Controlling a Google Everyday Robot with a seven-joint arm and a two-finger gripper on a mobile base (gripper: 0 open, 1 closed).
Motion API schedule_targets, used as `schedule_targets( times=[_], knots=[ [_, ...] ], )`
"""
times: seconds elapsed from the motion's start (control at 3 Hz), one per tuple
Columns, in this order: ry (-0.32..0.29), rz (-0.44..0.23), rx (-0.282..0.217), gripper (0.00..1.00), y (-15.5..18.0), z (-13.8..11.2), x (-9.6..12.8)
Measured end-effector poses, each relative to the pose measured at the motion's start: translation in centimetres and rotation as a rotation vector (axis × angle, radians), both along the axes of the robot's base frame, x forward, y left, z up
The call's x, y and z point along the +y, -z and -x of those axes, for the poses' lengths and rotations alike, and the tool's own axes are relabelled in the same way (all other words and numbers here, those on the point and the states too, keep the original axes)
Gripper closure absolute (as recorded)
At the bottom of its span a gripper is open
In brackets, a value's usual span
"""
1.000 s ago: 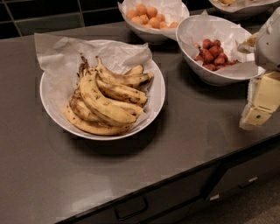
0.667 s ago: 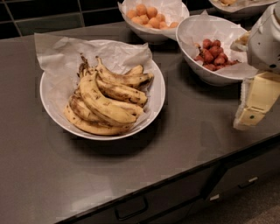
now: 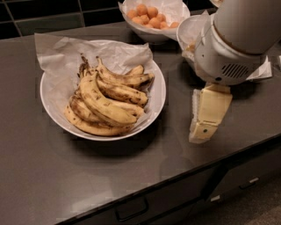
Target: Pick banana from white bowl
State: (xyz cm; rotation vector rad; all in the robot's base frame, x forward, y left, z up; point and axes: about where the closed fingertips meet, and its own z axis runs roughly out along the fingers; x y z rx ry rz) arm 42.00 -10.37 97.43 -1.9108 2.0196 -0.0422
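Bowl [image 3: 151, 38] of orange fruit [image 3: 147, 13], dark counter [image 3: 39, 176]

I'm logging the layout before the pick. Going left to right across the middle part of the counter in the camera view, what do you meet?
white bowl (left rim) → banana lying in it → gripper, over the counter to the bowl's right.

The white bowl [image 3: 48, 105] sits on the dark counter [image 3: 57, 176], nearer its back edge than its front edge. It is lined with crinkled white paper [image 3: 61, 52] that sticks out toward the back edge. Freckled bananas fill it, and the banana [image 3: 103, 103], plump and curved, lies on top across the others. The gripper [image 3: 201, 132] hangs to the right of the bowl, apart from it and near the front edge, pointing down under the bulky white arm [image 3: 237, 39]. A smaller bowl [image 3: 151, 35] of round orange fruit [image 3: 147, 15] stands at the back edge.
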Motion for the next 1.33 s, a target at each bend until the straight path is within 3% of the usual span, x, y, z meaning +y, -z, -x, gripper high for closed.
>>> schedule_targets(
  times=[0.33, 0.67, 1.33],
  knots=[
    [0.0, 0.0, 0.0, 0.0, 0.0, 0.0, 0.0],
    [-0.048, -0.03, -0.019, 0.0, -0.8, 0.7, 2.1],
    [-0.152, -0.164, -0.01, 0.0, 1.8, 0.9, 9.6]
  ],
)
